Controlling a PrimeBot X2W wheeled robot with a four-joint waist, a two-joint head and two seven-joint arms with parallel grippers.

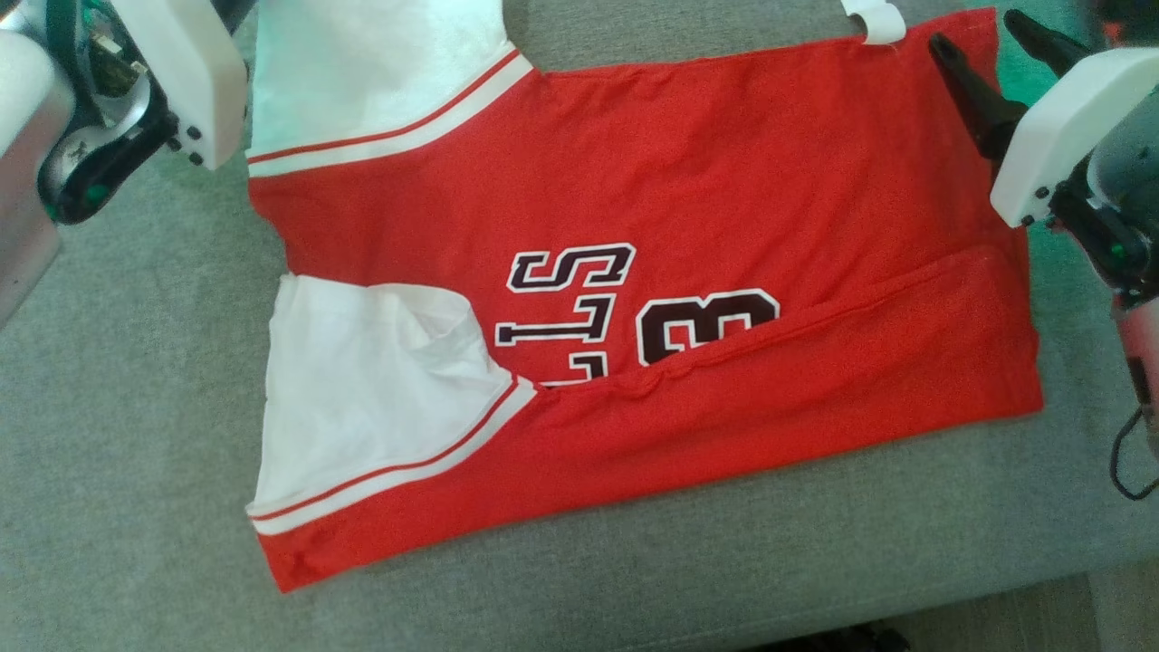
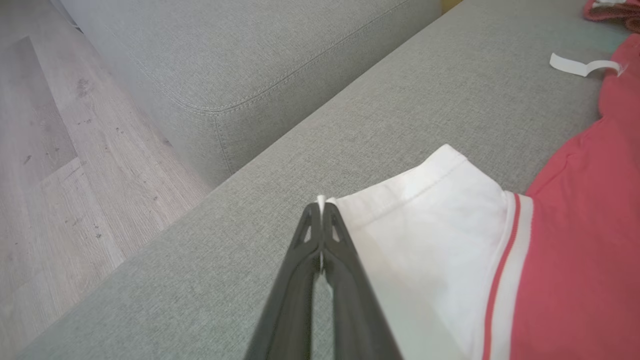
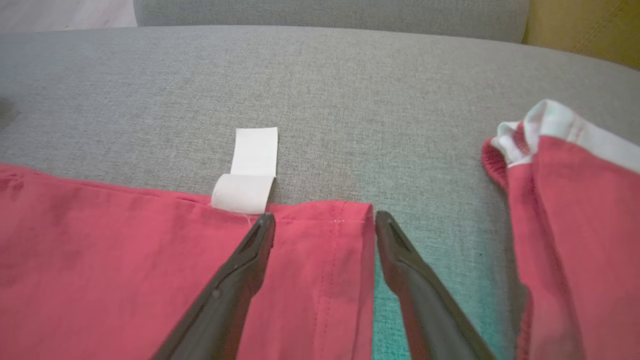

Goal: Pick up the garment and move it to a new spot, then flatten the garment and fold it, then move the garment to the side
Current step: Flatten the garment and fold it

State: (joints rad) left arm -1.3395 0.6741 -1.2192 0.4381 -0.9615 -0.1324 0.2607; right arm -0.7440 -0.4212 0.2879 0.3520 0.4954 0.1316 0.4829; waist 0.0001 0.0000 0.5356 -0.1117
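The garment (image 1: 688, 190) is a red jersey with white sleeves and dark lettering, spread on a grey sofa seat (image 1: 127, 435). Its lower edge is folded up over the print. In the left wrist view my left gripper (image 2: 321, 204) is shut on the corner of the far white sleeve (image 2: 425, 225). My right gripper (image 1: 976, 30) stands open at the jersey's far right corner. In the right wrist view that gripper (image 3: 325, 216) straddles the red hem corner (image 3: 320, 240), one finger over the cloth and the other beside its edge. A white label (image 3: 250, 175) sticks out from the hem.
A second red and white piece of cloth (image 3: 565, 200) lies just right of the hem corner. The sofa's grey back cushion (image 2: 225, 60) rises behind the seat. Wooden floor (image 2: 50, 175) lies past the seat's left end. The seat's front edge (image 1: 996, 580) runs along the bottom.
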